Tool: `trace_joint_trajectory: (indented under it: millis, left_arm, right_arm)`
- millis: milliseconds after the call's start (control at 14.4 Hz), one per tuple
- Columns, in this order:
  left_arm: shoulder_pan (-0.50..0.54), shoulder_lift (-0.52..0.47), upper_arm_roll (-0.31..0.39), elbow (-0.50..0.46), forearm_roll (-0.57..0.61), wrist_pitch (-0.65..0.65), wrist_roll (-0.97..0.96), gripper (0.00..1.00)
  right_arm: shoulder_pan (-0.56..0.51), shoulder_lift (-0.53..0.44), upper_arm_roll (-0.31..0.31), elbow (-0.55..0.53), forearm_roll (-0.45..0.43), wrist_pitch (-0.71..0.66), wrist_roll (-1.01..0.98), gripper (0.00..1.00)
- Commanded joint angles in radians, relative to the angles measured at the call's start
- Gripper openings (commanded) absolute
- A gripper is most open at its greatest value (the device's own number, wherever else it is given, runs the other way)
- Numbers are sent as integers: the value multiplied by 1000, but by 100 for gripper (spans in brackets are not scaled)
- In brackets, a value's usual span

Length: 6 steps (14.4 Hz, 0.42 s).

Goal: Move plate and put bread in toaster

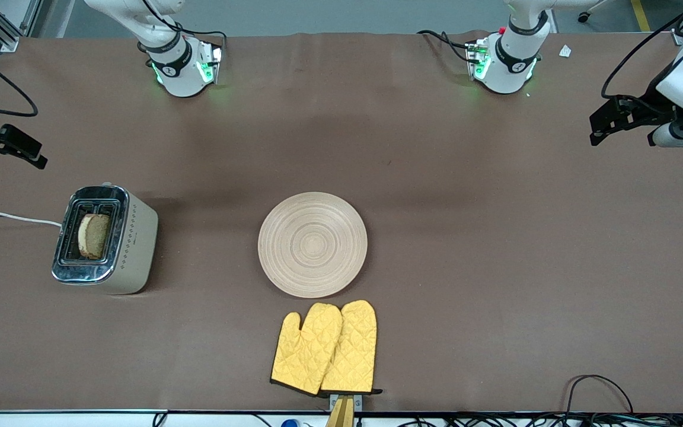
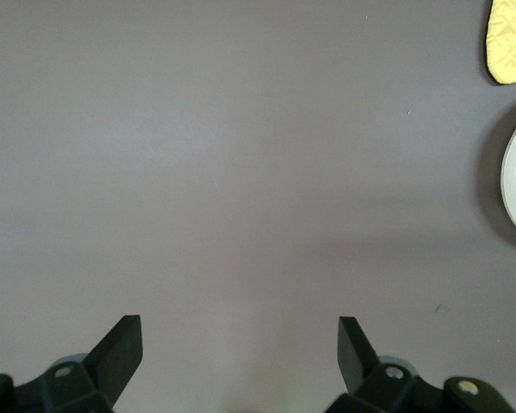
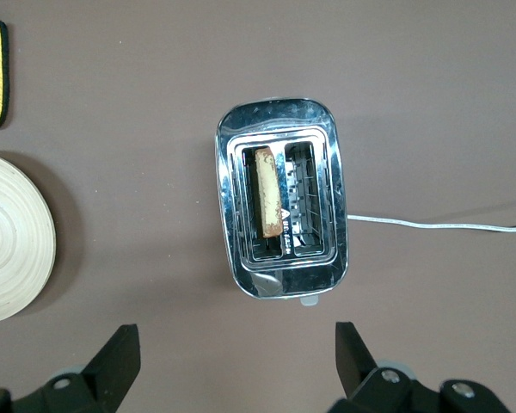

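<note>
Speckled brown bread slice point(image 1: 93, 235) lower part hidden in cream chrome-topped toaster point(image 1: 134, 243), white toaster cord point(image 1: 9, 217) cut by frame edge

We saw a flat brown desk point(image 1: 495, 267). The plate point(image 1: 312, 244) was pale beige wood, ringed with fine concentric circles. The toaster point(image 1: 106, 239) had cream-beige sides, a column of dark dotted diamonds on one side, a shiny chrome top and a white cord point(image 1: 9, 217). The bread point(image 1: 93, 235) in it was light brown and speckled, with a darker crust. The two oven mitts point(image 1: 326, 348) were bright yellow, quilted in a diamond pattern, with black edging. Both end effectors, the left point(image 2: 239, 344) and the right point(image 3: 237, 353), were black.
</note>
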Motion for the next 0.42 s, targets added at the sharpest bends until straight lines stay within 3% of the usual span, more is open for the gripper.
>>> trace_joint_trajectory:
  millis: [0,139,348]
  left_arm:
    - [6,9,-2,40,20,-4,-8,100]
    - [7,9,3,40,6,-35,-9,100]
    - [7,15,4,40,3,-61,-35,100]
  right_arm:
    - [-13,-74,12,-53,23,-9,-18,100]
    - [-11,-41,12,25,23,-57,-19,100]
    - [-6,-27,15,48,18,-63,-19,100]
